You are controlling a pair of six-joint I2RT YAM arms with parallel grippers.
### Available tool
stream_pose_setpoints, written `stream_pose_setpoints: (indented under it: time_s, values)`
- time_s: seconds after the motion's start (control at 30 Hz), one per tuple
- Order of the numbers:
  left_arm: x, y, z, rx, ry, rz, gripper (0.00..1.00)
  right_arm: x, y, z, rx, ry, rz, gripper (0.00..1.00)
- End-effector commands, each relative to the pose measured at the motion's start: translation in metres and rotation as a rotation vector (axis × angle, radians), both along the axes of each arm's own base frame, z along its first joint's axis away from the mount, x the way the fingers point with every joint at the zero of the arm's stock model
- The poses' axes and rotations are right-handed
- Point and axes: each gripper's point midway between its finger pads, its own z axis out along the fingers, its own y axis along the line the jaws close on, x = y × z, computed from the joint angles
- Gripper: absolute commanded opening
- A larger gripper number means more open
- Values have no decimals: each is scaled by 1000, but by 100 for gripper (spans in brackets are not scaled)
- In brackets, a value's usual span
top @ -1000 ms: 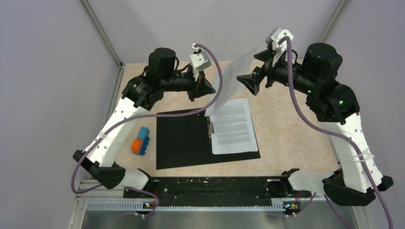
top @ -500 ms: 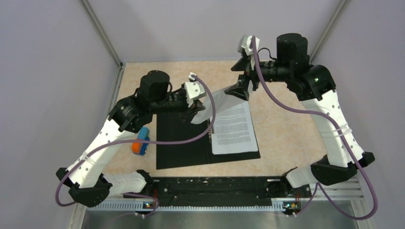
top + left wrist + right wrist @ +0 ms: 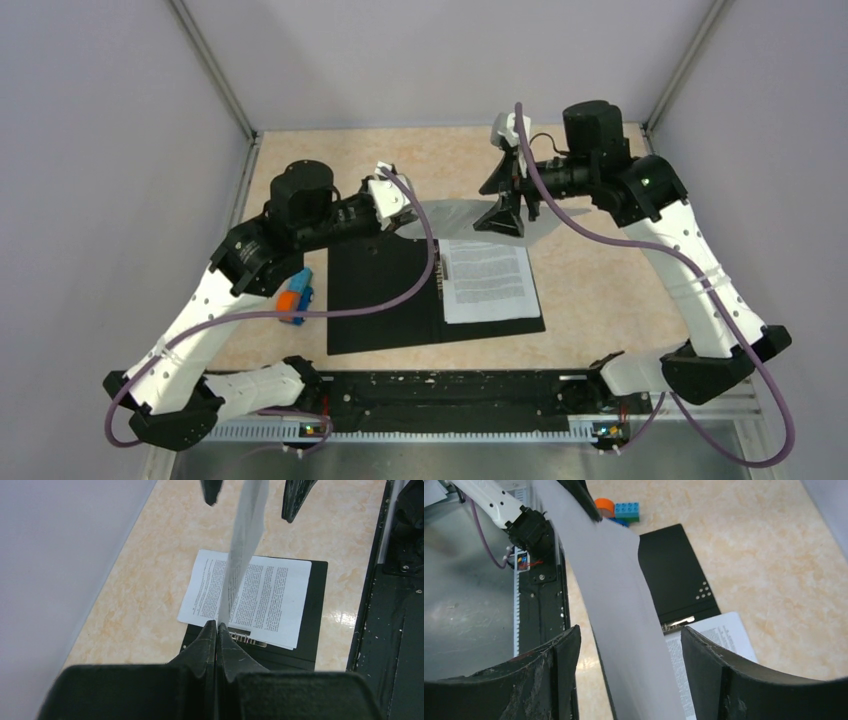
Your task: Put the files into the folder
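The folder (image 3: 385, 295) lies open, black inside up, with its metal spine clip (image 3: 679, 622). Several printed files (image 3: 487, 280) lie on its right half. One more white sheet (image 3: 450, 213) is held high over the folder's far edge between the two grippers. My left gripper (image 3: 405, 215) is shut on that sheet's edge (image 3: 217, 625); the sheet (image 3: 245, 535) runs edge-on away from it. My right gripper (image 3: 498, 218) is open, and the sheet (image 3: 624, 595) passes between its spread fingers (image 3: 559, 655) without being pinched.
A small blue-and-orange block (image 3: 295, 296) sits left of the folder, also in the right wrist view (image 3: 619, 510). A black rail (image 3: 440, 395) runs along the near table edge. Grey walls close in the left, back and right sides.
The right arm has come down towards the folder. The sheet, held high and upright by the left gripper a second ago, is still high over the folder's far edge.
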Motion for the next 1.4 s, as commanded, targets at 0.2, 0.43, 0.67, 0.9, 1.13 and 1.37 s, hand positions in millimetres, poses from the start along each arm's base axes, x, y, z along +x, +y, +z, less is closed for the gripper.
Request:
stream_pose_setpoints:
  time_s: [0.2, 0.43, 0.67, 0.9, 1.13, 1.37]
  values:
    - [33, -15, 14, -32, 54, 80, 0, 8, -12, -23, 53, 69, -237, 23]
    - [89, -12, 5, -55, 182, 340, 53, 35, -30, -77, 11, 282, -512, 2]
    - [136, 15, -12, -245, 387, 638, 67, 93, -74, -125, 244, 687, -755, 0]
    - [140, 14, -107, -233, 641, 760, 61, 119, -80, -221, 249, 881, -910, 0]
    - [127, 11, -210, -146, 890, 854, 42, 128, -94, -276, 218, 930, -1064, 0]
    - [124, 3, -263, -105, 1016, 885, 28, 137, -101, -287, 193, 913, -1119, 0]
